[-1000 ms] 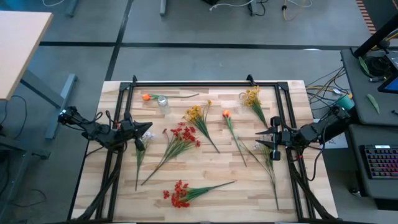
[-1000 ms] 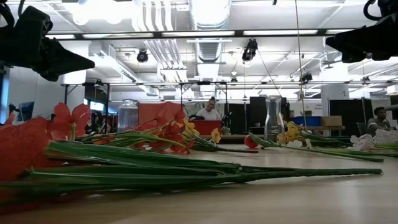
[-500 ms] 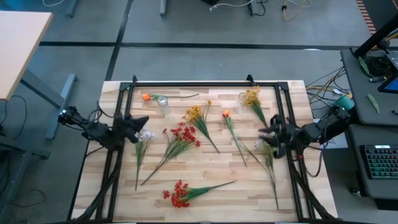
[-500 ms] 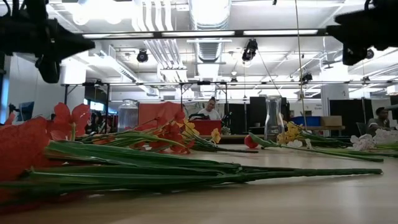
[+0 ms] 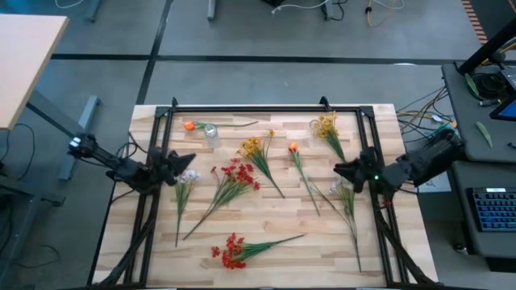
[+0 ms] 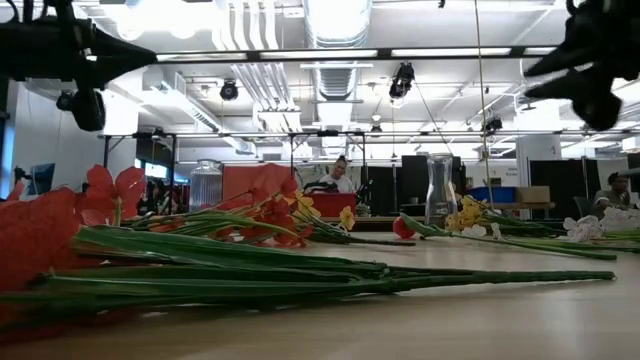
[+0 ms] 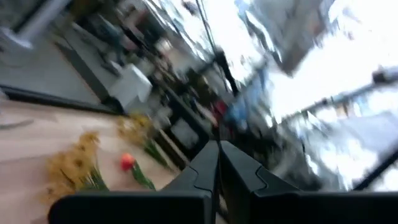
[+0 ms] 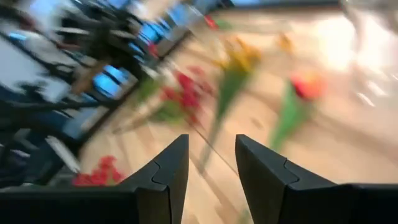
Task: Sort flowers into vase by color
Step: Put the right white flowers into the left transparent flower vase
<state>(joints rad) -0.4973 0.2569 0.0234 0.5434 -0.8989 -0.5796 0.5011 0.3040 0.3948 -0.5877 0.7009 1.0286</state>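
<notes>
Flowers lie scattered on the wooden table [image 5: 266, 211]: two red sprays [image 5: 236, 173] [image 5: 233, 251], yellow sprays [image 5: 251, 147] [image 5: 326, 125], orange blossoms [image 5: 293, 147] [image 5: 189, 125], and white sprays [image 5: 187, 176] [image 5: 345, 192]. A glass vase [image 5: 211, 133] sits at the back left and another vase [image 6: 437, 187] stands upright at the back right. My left gripper [image 5: 182, 160] hovers above the left white spray, shut and empty, its fingertips [image 7: 218, 144] pressed together. Over the right white spray my right gripper [image 5: 342, 170] is open with nothing between its fingers [image 8: 211, 140].
A black metal frame [image 5: 258, 107] runs around the table's back and sides. In the low view, long green stems [image 6: 300, 275] lie across the front. A person [image 6: 338, 177] sits far behind the table. Bare wood shows between the sprays.
The left arm has risen slightly, the right arm has shifted a little, and their wrists have turned. The flowers lie where they were.
</notes>
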